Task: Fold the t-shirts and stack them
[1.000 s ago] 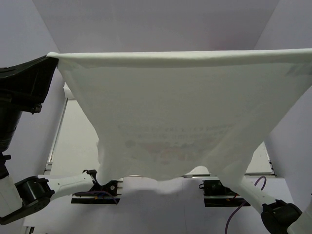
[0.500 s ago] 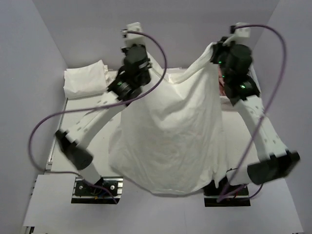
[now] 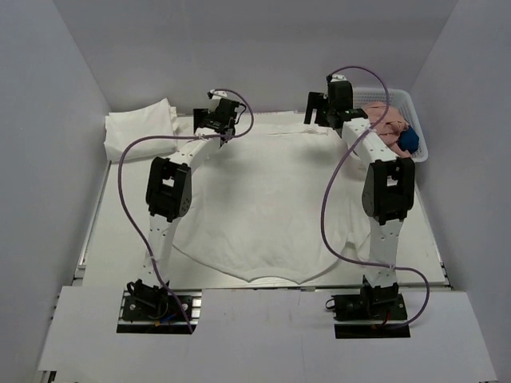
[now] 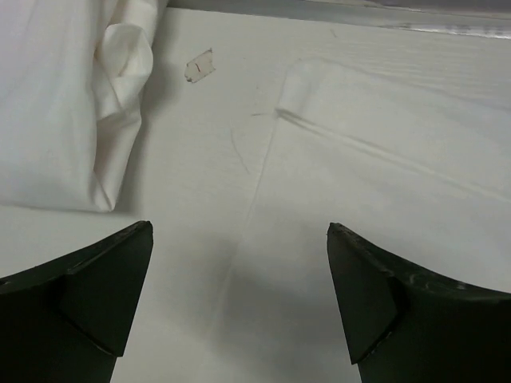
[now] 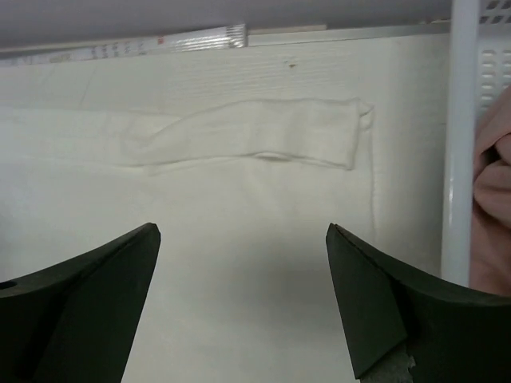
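Both spread wide: left gripper (image 4: 239, 231), right gripper (image 5: 242, 231), over flat t-shirt (image 3: 263, 207) far edge.

the left arm (image 3: 158, 239) and the right arm (image 3: 383, 247) are made of thin white tubes. big black blocks with rounded corners join the tubes. each arm stands on a flat black base plate (image 3: 156, 307). a long purple cable (image 3: 120, 171) loops along each arm, from the bottom up to the tip. the left gripper (image 4: 238, 239) and the right gripper (image 5: 239, 235) each have two dark fingers (image 4: 96, 295), smooth and shaped like wedges. there seem to be tiny coloured wires at the left base, but they are too small to be sure.
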